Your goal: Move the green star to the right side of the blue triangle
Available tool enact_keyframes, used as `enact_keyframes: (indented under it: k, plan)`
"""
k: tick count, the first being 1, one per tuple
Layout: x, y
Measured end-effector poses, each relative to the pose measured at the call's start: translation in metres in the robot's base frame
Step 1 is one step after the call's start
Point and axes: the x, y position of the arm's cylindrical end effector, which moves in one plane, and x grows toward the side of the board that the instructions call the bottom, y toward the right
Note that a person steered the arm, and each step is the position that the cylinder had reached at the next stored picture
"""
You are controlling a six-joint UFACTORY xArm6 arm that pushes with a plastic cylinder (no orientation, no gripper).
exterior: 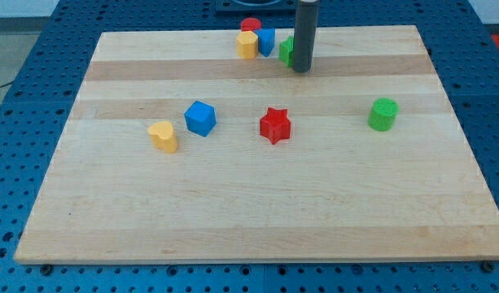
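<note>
My tip (302,70), the bare end of the dark rod, holds nothing and rests on the wooden board (233,203). The green star block (286,50) touches its left side, partly hidden. The blue triangle block (266,41) sits just left of that.

Pale wooden board (257,212) on a blue perforated table (37,49) (evenly lit).

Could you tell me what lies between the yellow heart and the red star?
In the camera view, the blue cube sits between the yellow heart and the red star.
</note>
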Motion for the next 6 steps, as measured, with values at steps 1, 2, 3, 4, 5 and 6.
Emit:
enact_keyframes:
  k: [1, 2, 3, 4, 5, 6]
  plan:
    - [-0.017, 0.0]
    - [-0.029, 0.0]
    - [-0.036, 0.0]
    - [-0.04, -0.006]
    - [-0.04, -0.006]
    - [-0.031, -0.003]
